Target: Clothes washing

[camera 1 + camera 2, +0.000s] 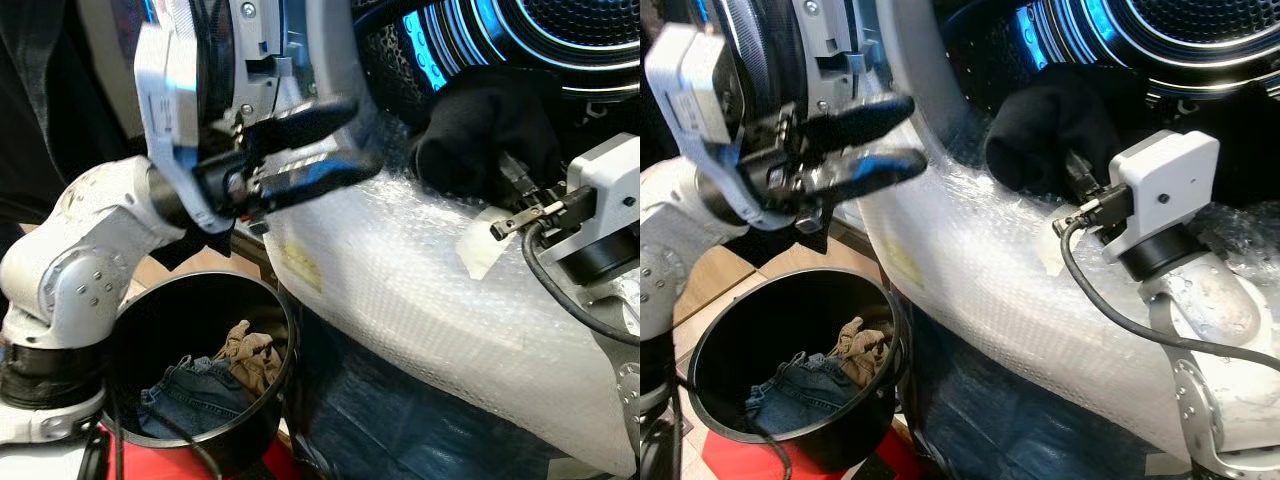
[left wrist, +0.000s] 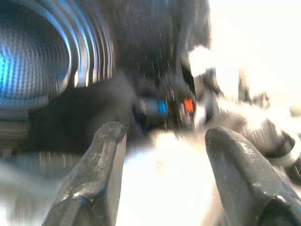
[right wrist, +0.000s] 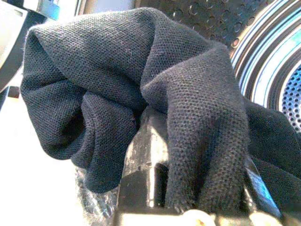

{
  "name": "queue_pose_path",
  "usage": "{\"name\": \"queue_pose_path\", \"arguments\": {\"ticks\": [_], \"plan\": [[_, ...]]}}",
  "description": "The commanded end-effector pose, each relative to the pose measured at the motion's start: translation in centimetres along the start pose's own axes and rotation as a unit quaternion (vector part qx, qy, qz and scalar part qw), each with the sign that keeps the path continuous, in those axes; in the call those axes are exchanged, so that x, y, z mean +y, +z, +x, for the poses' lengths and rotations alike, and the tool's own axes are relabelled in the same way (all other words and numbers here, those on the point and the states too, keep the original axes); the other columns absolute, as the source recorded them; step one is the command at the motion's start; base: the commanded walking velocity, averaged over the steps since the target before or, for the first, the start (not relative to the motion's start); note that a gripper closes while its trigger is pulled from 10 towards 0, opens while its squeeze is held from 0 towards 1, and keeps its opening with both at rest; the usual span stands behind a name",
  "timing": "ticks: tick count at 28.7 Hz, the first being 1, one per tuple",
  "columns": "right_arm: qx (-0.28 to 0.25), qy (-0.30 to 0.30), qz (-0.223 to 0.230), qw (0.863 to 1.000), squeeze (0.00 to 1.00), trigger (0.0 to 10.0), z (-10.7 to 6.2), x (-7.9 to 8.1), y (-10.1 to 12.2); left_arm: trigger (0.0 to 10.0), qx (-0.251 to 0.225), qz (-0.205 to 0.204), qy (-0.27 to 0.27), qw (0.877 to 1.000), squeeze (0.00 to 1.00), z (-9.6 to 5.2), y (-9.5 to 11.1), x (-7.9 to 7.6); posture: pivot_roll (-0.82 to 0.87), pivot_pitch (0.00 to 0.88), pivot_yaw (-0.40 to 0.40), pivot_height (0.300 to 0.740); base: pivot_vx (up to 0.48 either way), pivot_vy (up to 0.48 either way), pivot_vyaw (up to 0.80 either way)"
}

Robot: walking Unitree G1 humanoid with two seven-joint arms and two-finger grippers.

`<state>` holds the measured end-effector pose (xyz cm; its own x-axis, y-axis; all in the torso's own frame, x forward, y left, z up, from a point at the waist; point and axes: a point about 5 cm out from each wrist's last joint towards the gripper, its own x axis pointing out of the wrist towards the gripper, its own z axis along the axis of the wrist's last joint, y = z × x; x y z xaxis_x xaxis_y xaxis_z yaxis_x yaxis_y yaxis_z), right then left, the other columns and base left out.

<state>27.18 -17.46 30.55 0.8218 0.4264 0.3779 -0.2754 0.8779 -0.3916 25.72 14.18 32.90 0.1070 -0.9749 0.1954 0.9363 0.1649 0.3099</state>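
A black knitted garment [image 1: 1050, 125] is clamped between the fingers of the right hand [image 1: 1080, 185] and is held at the lip of the washing machine's drum [image 1: 560, 40], evidently so that it can be pushed inside. The cloth is bunched over the fingers, as seen in the right wrist view. The left hand [image 1: 335, 140] is held spread apart and empty, raised beside the open door [image 1: 190, 70], and is moving. Bubble wrap [image 1: 420, 290] is laid over the machine's front. Below, jeans [image 1: 195, 395] and a tan item [image 1: 250, 350] are left in the black bucket [image 1: 275, 420], so more loading is judged to remain.
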Motion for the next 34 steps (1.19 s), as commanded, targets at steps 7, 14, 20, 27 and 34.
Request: {"name": "queue_pose_path", "arguments": {"ticks": [7,14,20,27,34], "plan": [[0.039,-0.013,0.014,0.999,0.00,0.0,0.2,-0.4,-2.1,10.0,0.144,-0.054,0.008,0.988,1.00,-2.8,-4.5,-2.4,-0.01,0.106,0.012,0.740,0.000,0.000,0.00],[0.032,-0.017,0.012,0.999,0.00,0.0,0.6,-0.6,-2.2,10.0,0.209,-0.122,0.099,0.965,1.00,-5.5,-8.8,-3.5,0.00,0.091,0.014,0.740,0.000,0.000,0.00],[0.018,-0.013,0.010,1.000,0.00,0.0,1.0,-0.5,-1.6,10.0,0.257,-0.084,0.279,0.922,1.00,-8.4,-12.9,-1.1,-0.01,0.076,0.015,0.740,0.000,0.000,0.00],[0.016,-0.013,0.009,1.000,0.00,0.0,0.9,-0.5,-1.8,10.0,0.233,-0.108,0.322,0.911,1.00,-8.7,-14.4,-1.6,-0.01,0.064,0.013,0.740,0.000,0.000,0.00],[0.016,-0.008,0.017,1.000,0.00,0.0,1.0,-0.4,-1.8,10.0,0.246,-0.143,0.430,0.856,1.00,-11.0,-19.4,-2.6,-0.01,0.055,-0.001,0.740,0.000,0.000,0.00]]}}
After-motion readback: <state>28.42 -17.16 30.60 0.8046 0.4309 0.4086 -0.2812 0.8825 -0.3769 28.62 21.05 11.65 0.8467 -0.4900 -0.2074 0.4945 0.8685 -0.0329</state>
